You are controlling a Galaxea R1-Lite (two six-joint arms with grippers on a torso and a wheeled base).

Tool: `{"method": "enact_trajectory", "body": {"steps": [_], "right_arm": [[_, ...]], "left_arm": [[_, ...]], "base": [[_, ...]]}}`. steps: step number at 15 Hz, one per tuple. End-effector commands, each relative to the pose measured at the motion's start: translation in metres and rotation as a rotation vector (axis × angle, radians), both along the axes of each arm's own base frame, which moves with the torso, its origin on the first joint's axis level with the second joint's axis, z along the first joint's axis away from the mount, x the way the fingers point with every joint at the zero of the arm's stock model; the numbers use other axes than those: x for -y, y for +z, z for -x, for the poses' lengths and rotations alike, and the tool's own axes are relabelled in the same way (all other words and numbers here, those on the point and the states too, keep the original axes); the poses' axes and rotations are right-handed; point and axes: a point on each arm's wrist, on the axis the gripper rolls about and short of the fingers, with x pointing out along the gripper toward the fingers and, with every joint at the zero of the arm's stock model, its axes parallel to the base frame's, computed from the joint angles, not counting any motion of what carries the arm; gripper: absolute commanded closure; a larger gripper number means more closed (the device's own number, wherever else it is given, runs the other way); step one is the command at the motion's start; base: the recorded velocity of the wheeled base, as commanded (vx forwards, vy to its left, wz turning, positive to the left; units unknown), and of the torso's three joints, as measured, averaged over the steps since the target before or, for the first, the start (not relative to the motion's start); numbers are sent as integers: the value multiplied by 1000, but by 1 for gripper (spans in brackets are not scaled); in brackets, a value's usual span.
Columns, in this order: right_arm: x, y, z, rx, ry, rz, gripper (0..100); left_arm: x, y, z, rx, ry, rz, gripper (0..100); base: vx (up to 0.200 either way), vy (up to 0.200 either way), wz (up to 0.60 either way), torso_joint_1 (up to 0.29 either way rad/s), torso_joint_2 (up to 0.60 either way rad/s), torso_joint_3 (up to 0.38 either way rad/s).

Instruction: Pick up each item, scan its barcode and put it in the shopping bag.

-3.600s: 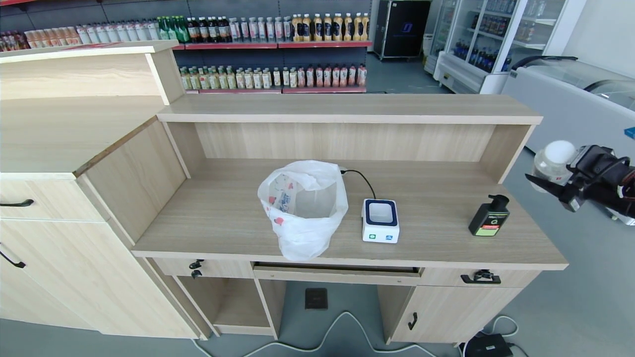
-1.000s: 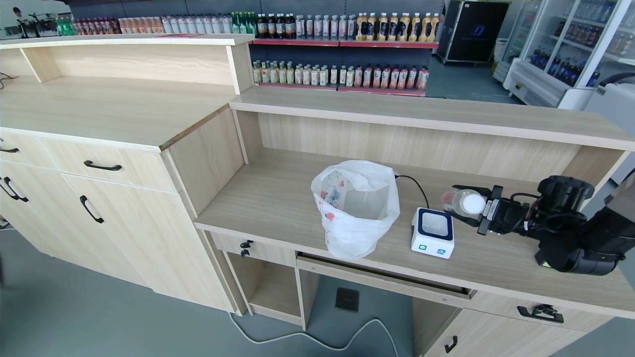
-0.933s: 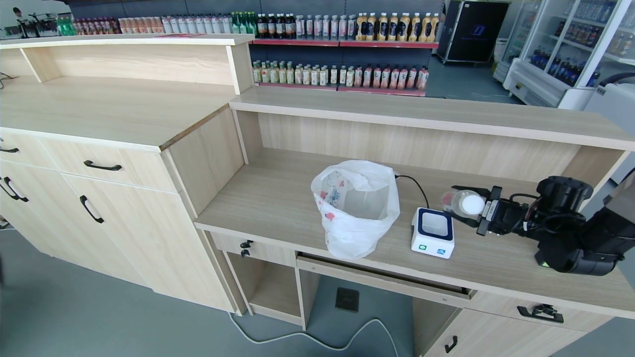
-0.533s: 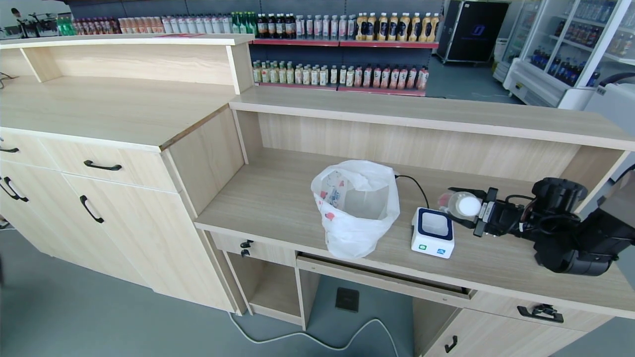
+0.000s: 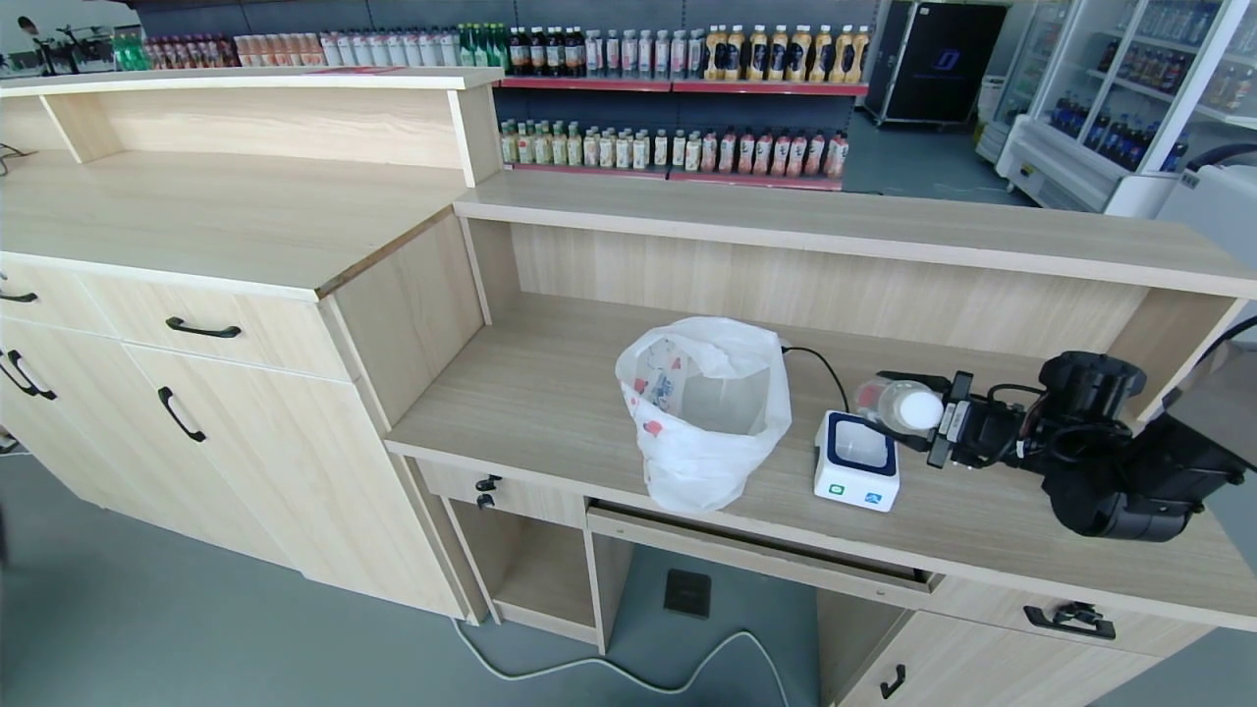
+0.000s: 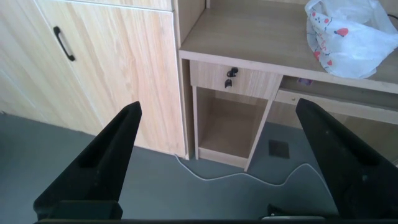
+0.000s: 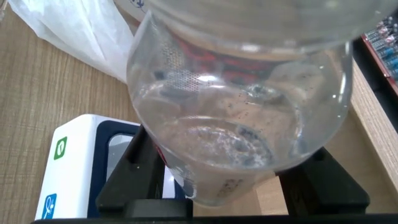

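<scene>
Head view: your right gripper (image 5: 900, 408) has its jaws pinching a clear bottle (image 5: 879, 398) with a white cap. The bottle lies on its side in the air, just past the far right corner of the scanner (image 5: 856, 460). The scanner sits on the table (image 5: 550, 393) with a black cable (image 5: 820, 365) running behind it. The white shopping bag (image 5: 702, 422) stands open just left of the scanner.

Left wrist view: your left gripper (image 6: 217, 109) hangs over the grey floor in front of the table, jaws spread wide with nothing between them. The bag shows on the table top farther off.

Right wrist view: the bottle sits with its cap end close to the lens, clamped between the two black jaws. The scanner's blue-and-white face lies below it, and the bag is beyond.
</scene>
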Motion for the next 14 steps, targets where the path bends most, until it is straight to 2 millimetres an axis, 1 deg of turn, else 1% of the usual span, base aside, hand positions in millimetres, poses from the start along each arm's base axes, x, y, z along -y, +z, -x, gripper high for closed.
{"method": "enact_trajectory", "body": {"steps": [1,5,10,14], "right_arm": [[-1,-3,-1,0,2,0,100],[-5,-4,-6,9,19,-2,100],[-10,-13,-7,-4,31,-2,100],[-12,-12,-12,13,36,0,100]], "left_arm": [[0,0,0,0,0,0,0],[0,0,0,0,0,0,0],[0,0,0,0,0,0,0],[0,0,0,0,0,0,0]], "base": [[0,0,0,0,0,0],[0,0,0,0,0,0],[0,0,0,0,0,0],[0,0,0,0,0,0]]}}
